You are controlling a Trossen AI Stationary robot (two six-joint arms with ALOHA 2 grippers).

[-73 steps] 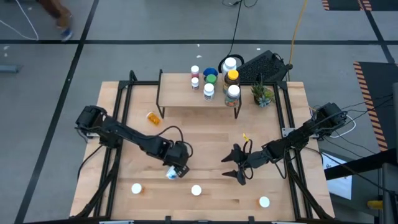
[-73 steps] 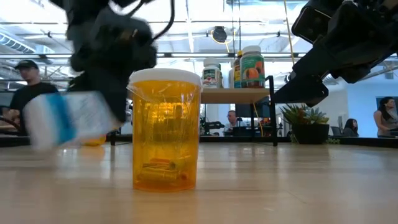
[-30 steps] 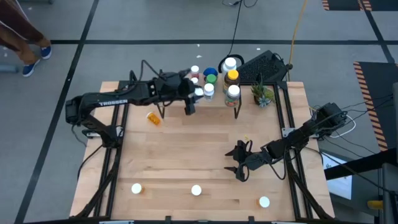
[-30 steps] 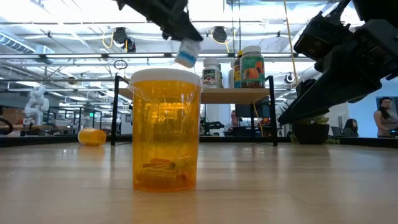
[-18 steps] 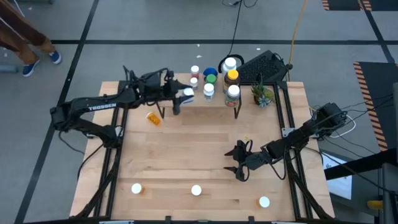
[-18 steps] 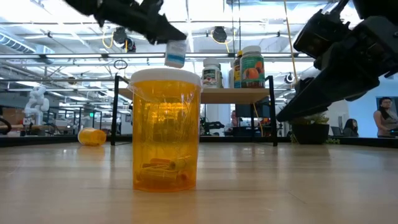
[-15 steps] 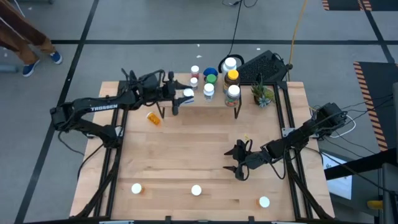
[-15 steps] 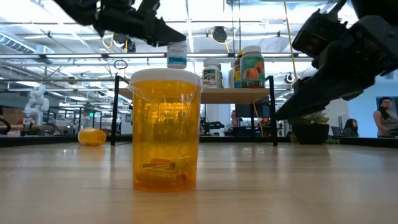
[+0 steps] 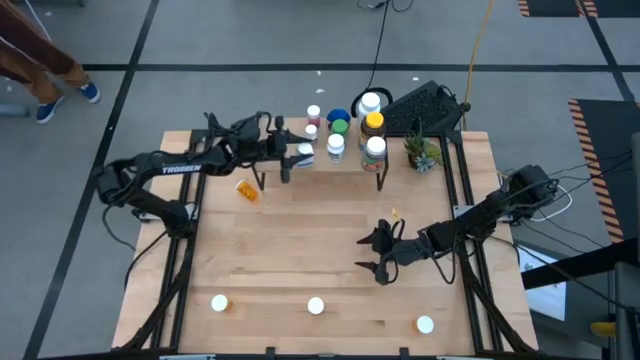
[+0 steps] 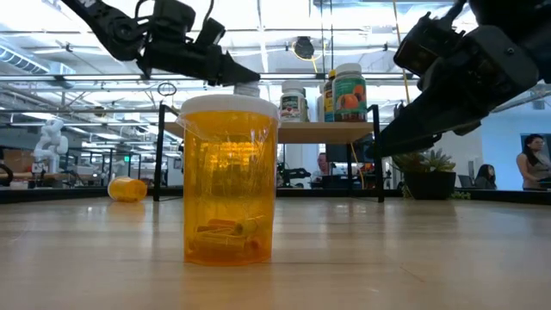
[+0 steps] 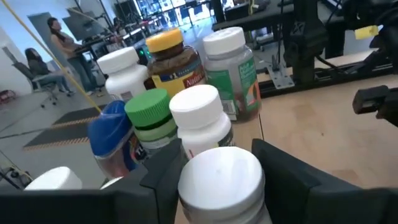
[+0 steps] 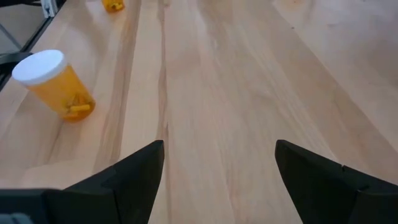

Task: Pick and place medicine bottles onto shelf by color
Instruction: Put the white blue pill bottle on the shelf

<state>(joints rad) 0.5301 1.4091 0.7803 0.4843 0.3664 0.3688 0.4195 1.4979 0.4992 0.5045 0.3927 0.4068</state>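
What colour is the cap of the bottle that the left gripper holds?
White. The left gripper holds the white-capped bottle, seen best in the left wrist view.

In the left wrist view you can't see the whole body of the white-capped bottle (image 11: 219, 182) in the left gripper (image 11: 217, 180), it's cut off at the frame edge. Labels on shelf (image 9: 300, 170) bottles are too tiny to read from above.

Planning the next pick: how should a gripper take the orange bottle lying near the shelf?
The orange bottle lies on its side, so come straight down and close across its round body, mid-length, fingers square to its axis. Cap end can't be told.
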